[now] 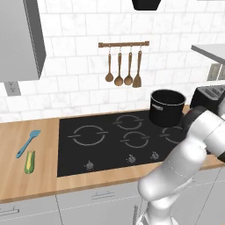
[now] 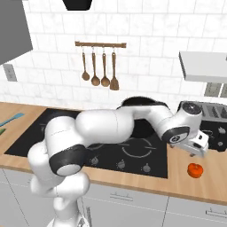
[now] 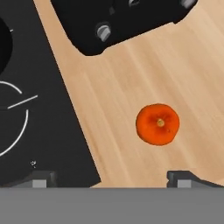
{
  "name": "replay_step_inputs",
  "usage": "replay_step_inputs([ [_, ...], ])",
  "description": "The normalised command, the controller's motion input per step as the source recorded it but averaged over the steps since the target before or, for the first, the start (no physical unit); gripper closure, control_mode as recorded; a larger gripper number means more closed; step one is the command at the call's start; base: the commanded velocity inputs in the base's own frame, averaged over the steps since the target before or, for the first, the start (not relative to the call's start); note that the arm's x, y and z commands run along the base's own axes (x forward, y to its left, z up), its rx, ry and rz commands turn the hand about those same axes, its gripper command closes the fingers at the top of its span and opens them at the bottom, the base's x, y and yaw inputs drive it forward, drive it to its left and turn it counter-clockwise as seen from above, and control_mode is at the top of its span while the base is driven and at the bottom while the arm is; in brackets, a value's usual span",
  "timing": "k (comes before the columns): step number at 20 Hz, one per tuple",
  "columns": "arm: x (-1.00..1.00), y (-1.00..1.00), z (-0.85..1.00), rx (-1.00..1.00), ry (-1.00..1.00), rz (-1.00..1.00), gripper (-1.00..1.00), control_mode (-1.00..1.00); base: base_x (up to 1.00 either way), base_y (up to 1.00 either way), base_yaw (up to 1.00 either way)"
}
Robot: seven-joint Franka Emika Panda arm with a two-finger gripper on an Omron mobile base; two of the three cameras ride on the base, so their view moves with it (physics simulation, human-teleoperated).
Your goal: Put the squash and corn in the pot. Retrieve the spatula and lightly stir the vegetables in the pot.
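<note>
**Open gripper hangs over the squash on the right-hand counter**

The gripper [image 3: 109, 177] hovers above the wooden counter [image 3: 183, 65] to the right of the black cooktop [image 1: 114, 140], its fingertips [image 3: 41, 178] spread wide with nothing between them. Below it, set toward the right fingertip, lies the squash [image 3: 158, 124]: a small round orange one, squat like a little pumpkin, with a pale stem stub on top. It rests free on the wood, apart from the black toaster [image 3: 118, 19] behind it and from the cooktop's edge.

The squash looks firm and smooth-skinned, probably light for its size. Its rounded flanks could slip out of a narrow pinch, so the widest part, with the fingers straddling the middle from above, seems the best place to take it; the hand would first need to centre over it.

The pot [image 1: 167, 107] stands at the back right of the cooktop, near the toaster. Far off on the left counter lie the corn [image 1: 29, 161] and, just beside it, the light-blue spatula [image 1: 28, 143]. The corn is stiff and ribbed, best gripped across its middle. The spatula is thin and lies flat, so the handle is a fiddly target.
</note>
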Motion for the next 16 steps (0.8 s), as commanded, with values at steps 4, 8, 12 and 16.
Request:
replay_step_inputs([
  [4, 0.00, -0.38, -0.39, -0.04, 0.04, 0.00, -1.00, -1.00, 0.00, 0.00, 0.00],
  [8, 0.00, -0.29, -0.32, -0.01, 0.03, 0.00, -1.00, -1.00, 0.00, 0.00, 0.00],
  [12, 0.00, -0.23, -0.28, 0.00, 0.02, 0.00, -1.00, -1.00, 0.00, 0.00, 0.00],
  [16, 0.01, -0.22, -0.26, 0.00, 0.02, 0.00, -1.00, -1.00, 0.00, 0.00, 0.00],
])
